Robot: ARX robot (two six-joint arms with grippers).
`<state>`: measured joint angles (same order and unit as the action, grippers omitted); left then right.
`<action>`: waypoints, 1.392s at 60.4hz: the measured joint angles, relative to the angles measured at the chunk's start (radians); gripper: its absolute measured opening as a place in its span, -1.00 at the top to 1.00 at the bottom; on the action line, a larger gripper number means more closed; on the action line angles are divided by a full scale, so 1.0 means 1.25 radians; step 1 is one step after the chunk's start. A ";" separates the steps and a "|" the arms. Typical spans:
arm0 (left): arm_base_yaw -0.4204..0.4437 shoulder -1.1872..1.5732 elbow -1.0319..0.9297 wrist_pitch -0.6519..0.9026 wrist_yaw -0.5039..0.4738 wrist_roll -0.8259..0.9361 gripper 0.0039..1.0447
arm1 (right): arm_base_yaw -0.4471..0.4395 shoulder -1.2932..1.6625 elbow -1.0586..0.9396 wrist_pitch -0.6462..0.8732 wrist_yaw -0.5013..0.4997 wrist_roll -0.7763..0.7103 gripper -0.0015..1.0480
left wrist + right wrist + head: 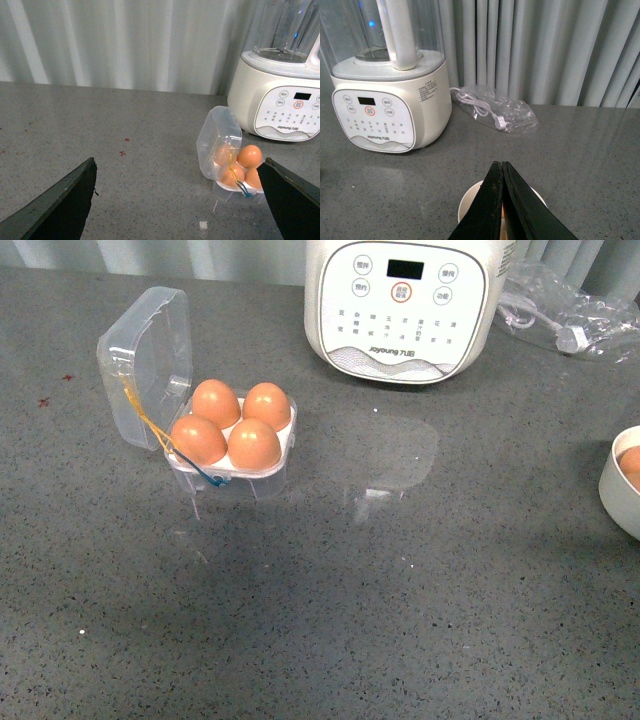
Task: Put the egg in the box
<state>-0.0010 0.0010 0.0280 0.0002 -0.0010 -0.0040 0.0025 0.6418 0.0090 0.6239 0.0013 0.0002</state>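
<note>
The box (232,462) stands on the grey counter left of centre, its clear hinged lid (146,365) tipped open to the left, with yellow and blue bands hanging at the hinge. Several orange-brown eggs (216,403) fill its white tray. The left wrist view shows the same box (218,142) and eggs (249,156) ahead of my open left gripper (179,161), which holds nothing. My right gripper (499,164) is shut, fingers pressed together with nothing between them, above a white bowl (468,202). Neither gripper shows in the front view.
A white bowl (616,490) at the right edge holds another brown egg (630,462). A big white cooker (398,305) stands at the back centre. A clear plastic bag with a white cable (565,310) lies to its right. Curtains hang behind the counter.
</note>
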 joint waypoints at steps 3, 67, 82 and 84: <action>0.000 0.000 0.000 0.000 0.000 0.000 -0.87 | 0.000 -0.027 -0.002 -0.023 0.000 0.000 0.94; 0.000 0.000 0.000 0.000 0.000 0.000 -0.87 | 0.000 -0.419 -0.003 -0.418 0.000 0.000 0.94; 0.000 0.000 0.000 0.000 0.000 0.000 -0.87 | 0.000 -0.509 -0.003 -0.498 -0.002 0.000 0.94; 0.000 0.000 0.000 0.000 0.000 0.000 -0.87 | 0.000 -0.509 -0.003 -0.498 -0.002 0.000 0.94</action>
<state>-0.0010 0.0013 0.0280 0.0002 -0.0010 -0.0040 0.0021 0.0051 0.0051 0.0013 -0.0010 0.0002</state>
